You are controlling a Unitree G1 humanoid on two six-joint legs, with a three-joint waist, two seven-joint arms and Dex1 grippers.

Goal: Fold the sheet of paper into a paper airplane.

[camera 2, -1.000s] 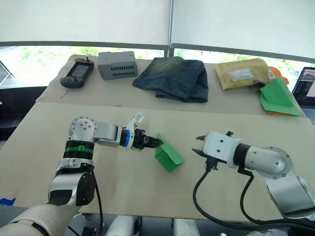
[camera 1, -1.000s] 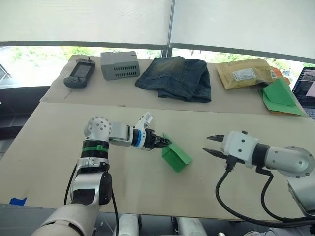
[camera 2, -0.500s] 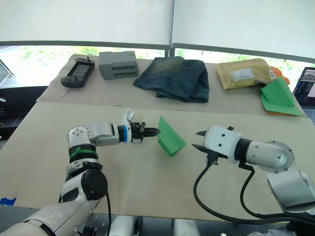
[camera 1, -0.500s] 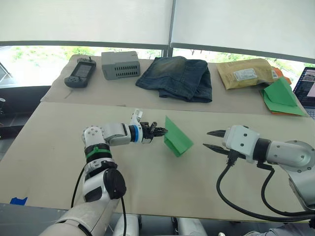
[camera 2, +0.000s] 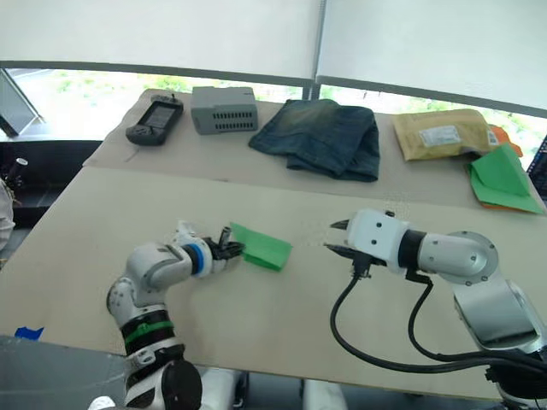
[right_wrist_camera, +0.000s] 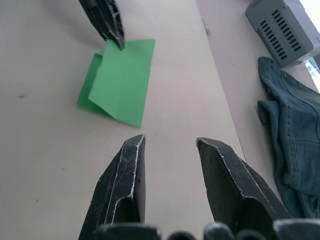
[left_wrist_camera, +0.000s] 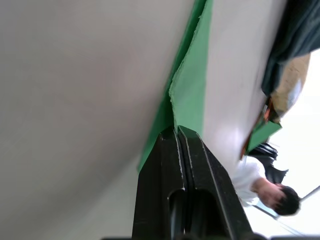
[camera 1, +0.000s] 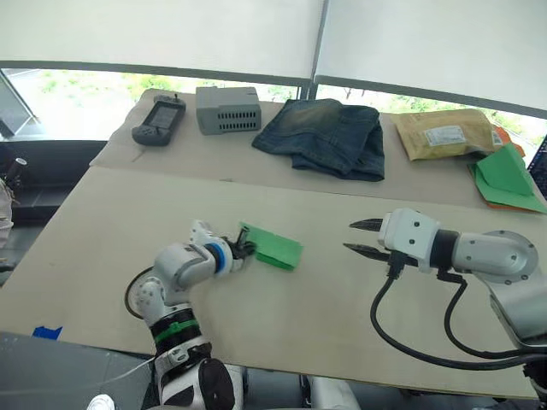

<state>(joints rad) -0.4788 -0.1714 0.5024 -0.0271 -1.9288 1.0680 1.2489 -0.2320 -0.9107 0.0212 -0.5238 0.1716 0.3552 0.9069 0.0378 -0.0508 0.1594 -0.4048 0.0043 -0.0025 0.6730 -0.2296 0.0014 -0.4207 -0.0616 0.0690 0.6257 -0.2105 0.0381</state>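
On the near surface [camera 1: 102, 248], middle: the sheet [camera 1: 272, 247], bright green, folded over on itself, lying nearly flat. In the right wrist view the upper layer sits askew on the lower, a strip of the lower layer showing along one side.

Left gripper [camera 1: 245, 248]: fingers pressed together on the sheet's near-left edge, pinching it; the left wrist view shows the paper running out from between the closed tips [left_wrist_camera: 179, 134].

Right gripper [camera 1: 356, 237]: fingers spread apart, holding nothing, above the surface to the right of the sheet, well apart from it and pointing toward it.

On the far surface [camera 1: 120, 149], left to right:
- handheld controller [camera 1: 160, 120], dark, lying flat
- grey box [camera 1: 228, 109] with vent slots, just beside the controller
- folded jeans [camera 1: 328, 137]
- padded envelope [camera 1: 447, 133], tan, with a white label
- green paper heap [camera 1: 508, 178] on an orange sheet [camera 1: 498, 136], at the right edge

Behind the far surface: windows with white blinds [camera 1: 171, 34] drawn down over most of their height.

Left wrist view, background: a person [left_wrist_camera: 260, 180] in a white top.
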